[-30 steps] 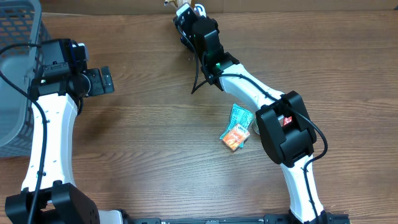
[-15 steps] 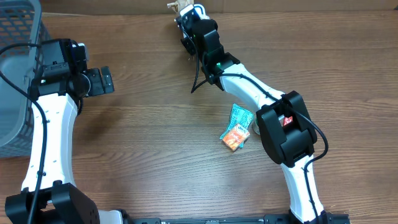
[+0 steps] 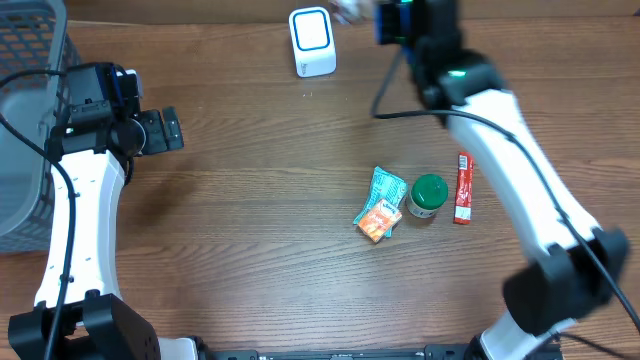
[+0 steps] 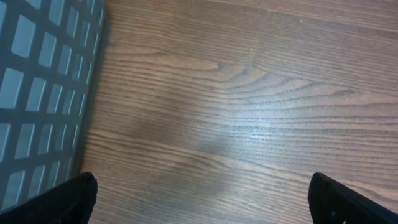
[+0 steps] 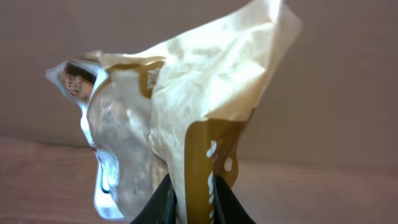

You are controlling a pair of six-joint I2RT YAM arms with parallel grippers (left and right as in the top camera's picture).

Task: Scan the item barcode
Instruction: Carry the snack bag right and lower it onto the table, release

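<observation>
The pouch (image 5: 180, 118), cream with gold-brown bands and a clear panel on its left side, is pinched at its lower edge by the right gripper (image 5: 193, 200), whose fingers (image 5: 163, 200) are pressed nearly together on the film. In the right wrist view the pouch is seen standing straight out from the fingertips. Its long axis runs along the line of the gripper, and the crumpled free end leans a little toward the upper right. A printed label is seen at the left edge, but whether it carries a barcode cannot be told. From overhead the right arm is seen reaching to the far edge of the table (image 3: 250, 250). The pouch is shown there only as a pale blur at the top of the frame, to the right of the scanner (image 3: 311, 42) and apart from it; which face is turned toward the scanner cannot be told. The scanner, white with a blue-outlined window, is set near the far edge. A teal packet (image 3: 386, 186), an orange packet (image 3: 374, 222), a green-lidded jar (image 3: 429, 196) and a red stick (image 3: 463, 188) are gathered mid-table, the two packets touching. The left gripper (image 3: 172, 130) is held spread wide over bare wood, just beside the basket (image 3: 25, 150).
</observation>
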